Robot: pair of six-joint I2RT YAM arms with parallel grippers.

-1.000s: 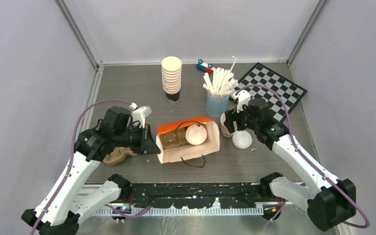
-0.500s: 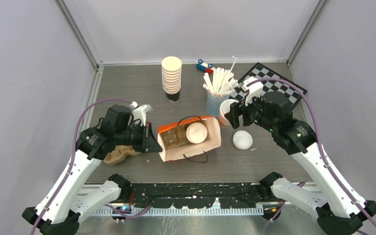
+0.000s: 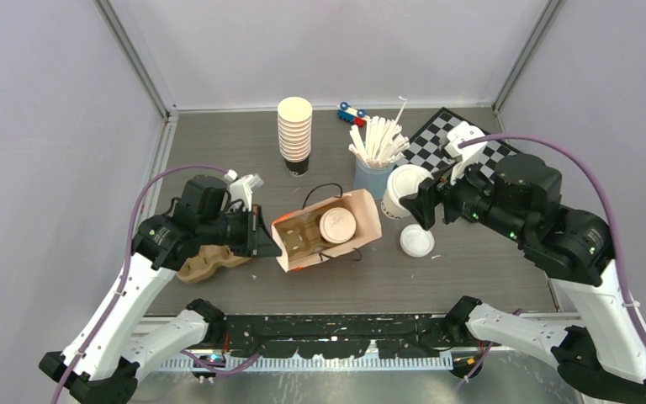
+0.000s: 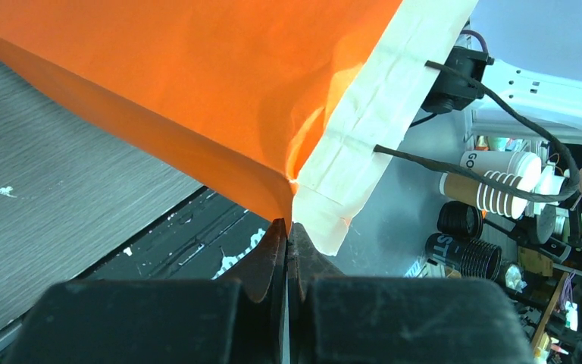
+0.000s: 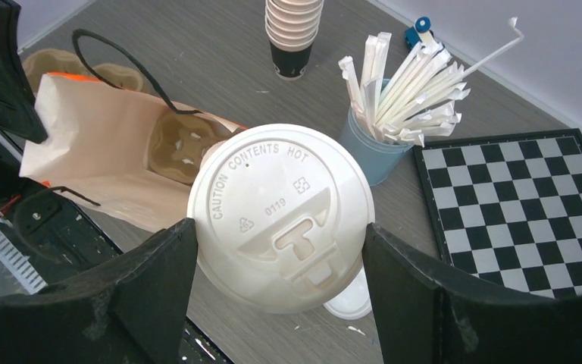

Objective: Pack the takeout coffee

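Right tool: jaws spread wide, one finger on each side of a lidded cup, gripping it just under the lid's rim. The cup looks to be off the counter.

Around the held cup, top view:
- Blue cup of white sticks at 10 o'clock, just beside it. This is the tightest edge.
- Loose lid at 6 o'clock, flat on the counter. The wrist view shows part of it under the held cup.
- Chessboard at 2 o'clock, partly behind the right arm.
- Bag at 8 o'clock, its white lip near the cup but apart from it. Bare counter shows between the lip and the loose lid.

Left tool: jaws pressed together, pinching the bag's top corner where the orange face meets the white fold. The bag is about upright, with its mouth facing up.

Inside the bag:
- Cardboard carrier.
- Second lidded cup, seated at the carrier's 3 o'clock end.
- A vacant pocket shows at 9 o'clock of that cup.
- Black cord handles arch over the lip.

Further out:
- Spare carrier under the left arm.
- Stack of lidless cups at 12 o'clock of the bag, well apart.
- Toy car by the far wall.
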